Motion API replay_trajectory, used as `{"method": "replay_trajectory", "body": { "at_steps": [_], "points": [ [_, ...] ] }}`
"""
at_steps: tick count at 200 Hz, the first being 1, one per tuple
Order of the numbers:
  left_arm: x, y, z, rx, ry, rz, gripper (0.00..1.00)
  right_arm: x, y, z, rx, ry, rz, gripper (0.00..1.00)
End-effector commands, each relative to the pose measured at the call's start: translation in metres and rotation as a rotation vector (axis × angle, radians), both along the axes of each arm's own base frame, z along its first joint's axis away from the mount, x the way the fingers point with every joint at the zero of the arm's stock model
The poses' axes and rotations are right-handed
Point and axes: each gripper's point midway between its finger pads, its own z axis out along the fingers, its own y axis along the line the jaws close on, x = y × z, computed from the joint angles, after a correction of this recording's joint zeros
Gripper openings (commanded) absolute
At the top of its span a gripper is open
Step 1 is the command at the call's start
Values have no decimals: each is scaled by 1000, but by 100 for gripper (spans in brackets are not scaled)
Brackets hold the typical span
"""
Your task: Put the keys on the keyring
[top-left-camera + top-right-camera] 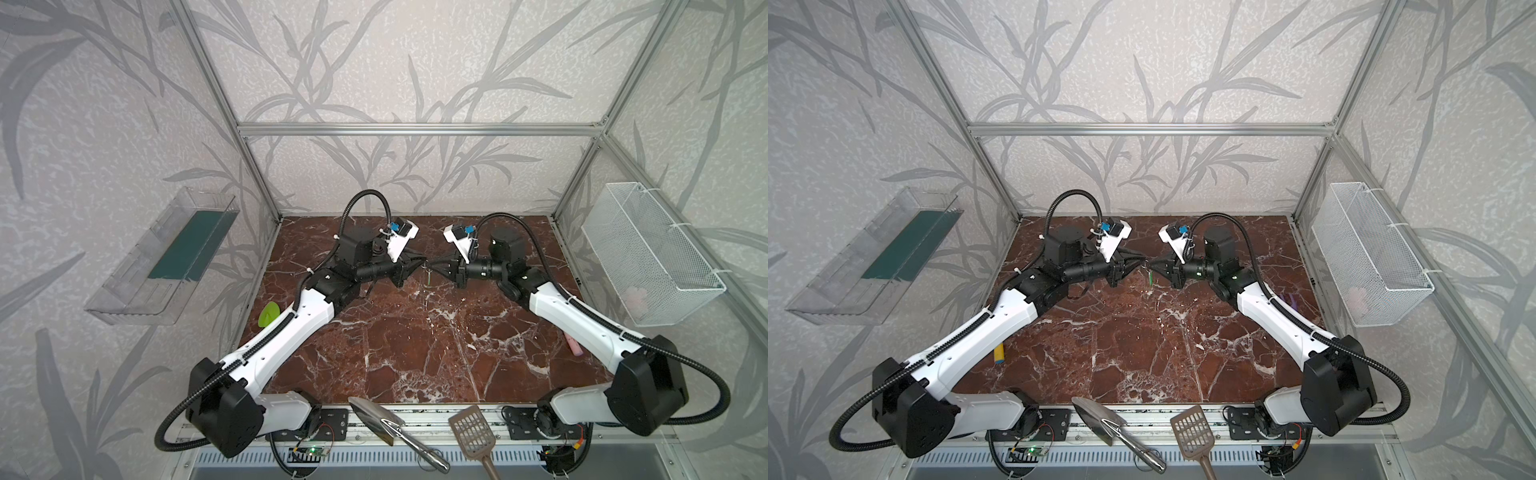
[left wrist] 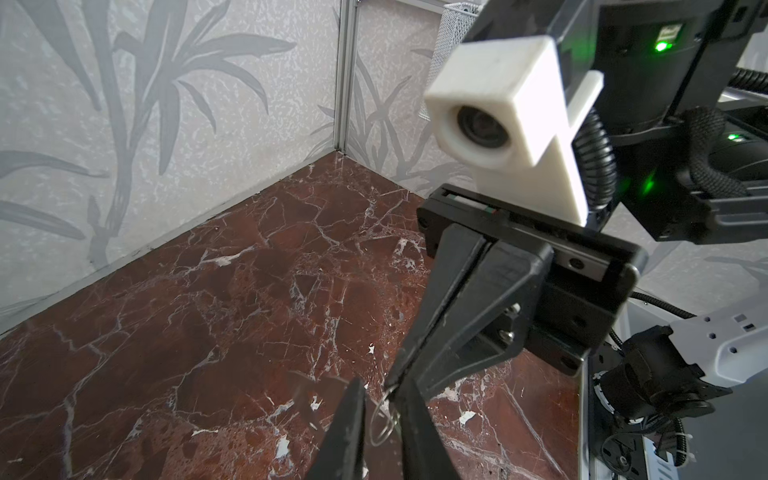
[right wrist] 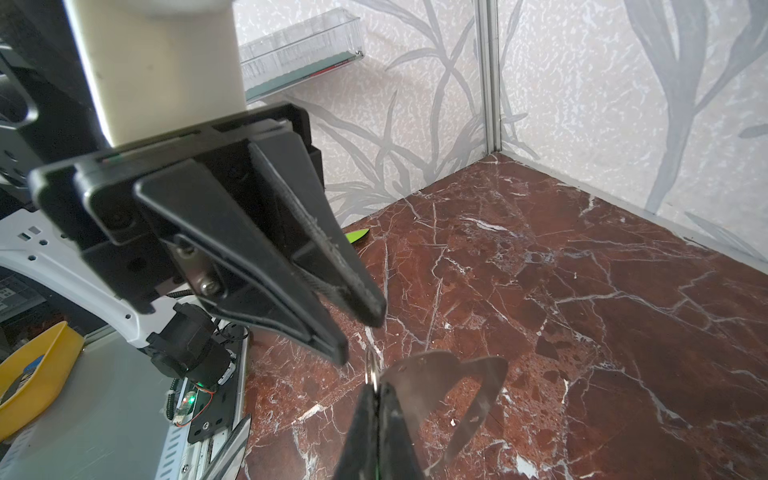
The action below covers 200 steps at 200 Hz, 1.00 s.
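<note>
Steel trowel (image 1: 369,415) frontmost; right hand (image 3: 376,390) pinches thin round keyring (image 3: 369,371).

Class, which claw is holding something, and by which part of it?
The right claw pinches the keyring by its rim; a green key dangles below.

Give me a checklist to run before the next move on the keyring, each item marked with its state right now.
1. Right gripper clamped on the keyring: ok.
2. Left gripper jaws apart, ready to take hold: ok.
3. Keyring lined up in the gap between the left gripper's jaws: ok in the left wrist view; whether they touch it, cannot tell.
4. Key hanging below the meeting grippers, off the table: ok.
5. Key fully threaded on the keyring: cannot tell, too small in both top views.
</note>
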Motion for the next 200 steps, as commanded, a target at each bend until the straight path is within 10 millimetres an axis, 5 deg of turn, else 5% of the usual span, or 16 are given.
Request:
{"method": "replay_trajectory", "body": {
  "at_steps": [1, 155, 200],
  "points": [
    [-2, 6, 8, 11, -35, 13, 19, -7, 1, 32, 47, -81, 25, 0],
    [-12, 2, 4, 18, 3, -62, 19, -12, 4, 40, 83, -87, 74, 0],
    [-12, 1, 8, 8, -3, -66, 5, -12, 5, 39, 82, -84, 78, 0]
  ]
}}
